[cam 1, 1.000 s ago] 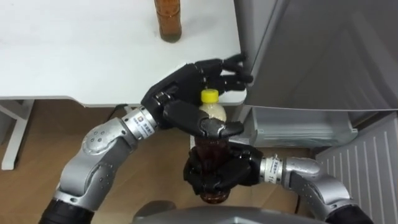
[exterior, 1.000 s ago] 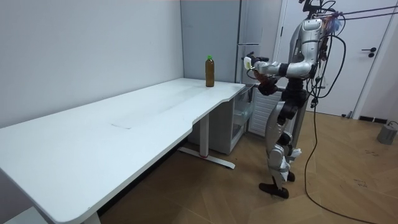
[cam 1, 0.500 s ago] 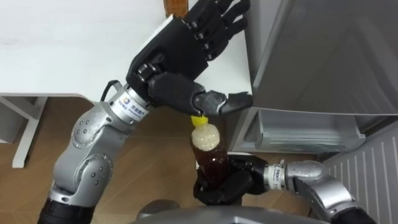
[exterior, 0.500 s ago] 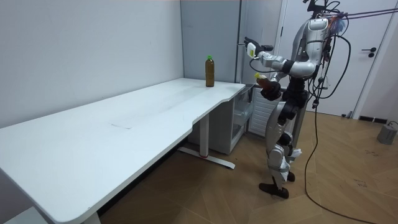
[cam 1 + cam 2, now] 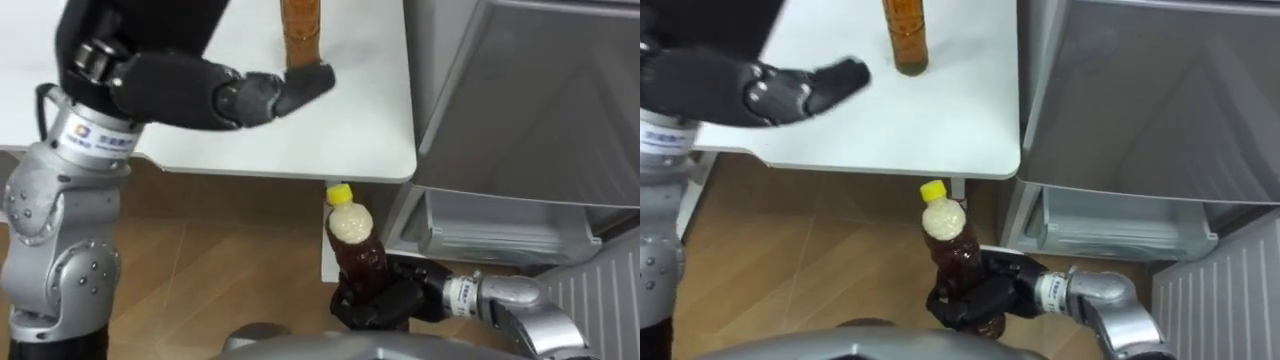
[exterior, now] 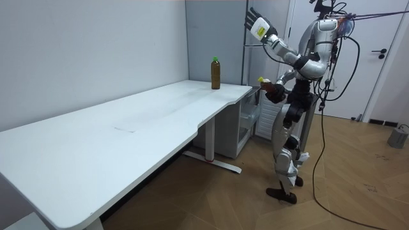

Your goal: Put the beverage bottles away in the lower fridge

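Left eye view: the right hand (image 5: 385, 300) has its fingers wrapped round the lower half of a brown bottle (image 5: 356, 252). The bottle is held tilted, its yellow cap well above the fingers and just under the table (image 5: 350, 130) edge. The left hand (image 5: 150, 60) is up over the table with its thumb held out straight. The thumb tip only lines up in this view with a second bottle (image 5: 303, 35) standing on the tabletop. The fridge (image 5: 520, 100) rises to the right of both hands, and a clear bin (image 5: 490, 230) sits beyond the right hand's fingers.

Room view: the robot stands at the table's far end, close to the fridge (image 6: 262, 38). Its left arm is lifted high, and the left hand (image 6: 254, 24) has its fingers spread and straight, grasping nothing. The right hand (image 6: 276, 91) holds the capped bottle at waist height. The second bottle (image 6: 216, 72) stands on the table, well below and apart from the raised fingers.

Right eye view: the right hand's fingers (image 5: 975, 300) clasp the bottle's (image 5: 948, 245) lower part. The left thumb (image 5: 830, 80) points towards the second bottle (image 5: 905, 35).
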